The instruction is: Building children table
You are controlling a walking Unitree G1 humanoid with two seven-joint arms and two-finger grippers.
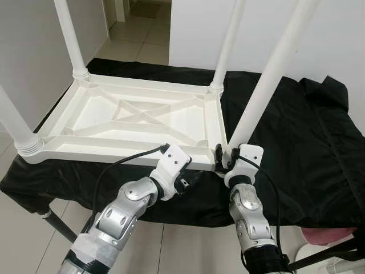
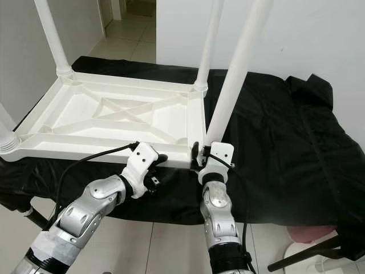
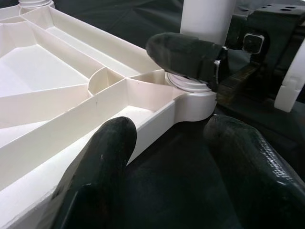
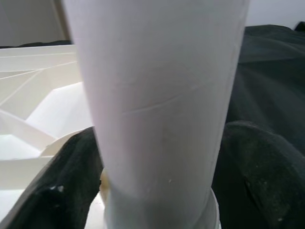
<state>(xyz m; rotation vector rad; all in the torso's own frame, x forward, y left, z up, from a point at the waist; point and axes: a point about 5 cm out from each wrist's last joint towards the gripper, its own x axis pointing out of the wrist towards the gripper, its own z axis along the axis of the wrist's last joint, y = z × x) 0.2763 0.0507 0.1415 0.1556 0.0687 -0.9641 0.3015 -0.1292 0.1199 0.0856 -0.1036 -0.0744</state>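
Note:
A white plastic children's table lies upside down on a black cloth, ribbed underside up. Legs stand at its far left, far right and near left corners. The near-right leg rises tilted from its socket. My right gripper is shut on this leg just above the socket, one finger on each side of it. My left gripper is open at the table's near rim beside that corner, with one finger over the rim and the other over the cloth.
The black cloth covers a low stand and spreads wide to the right of the table. White walls stand behind, with a tiled floor and a doorway at the far left. A pink object and a black stand leg sit near the floor.

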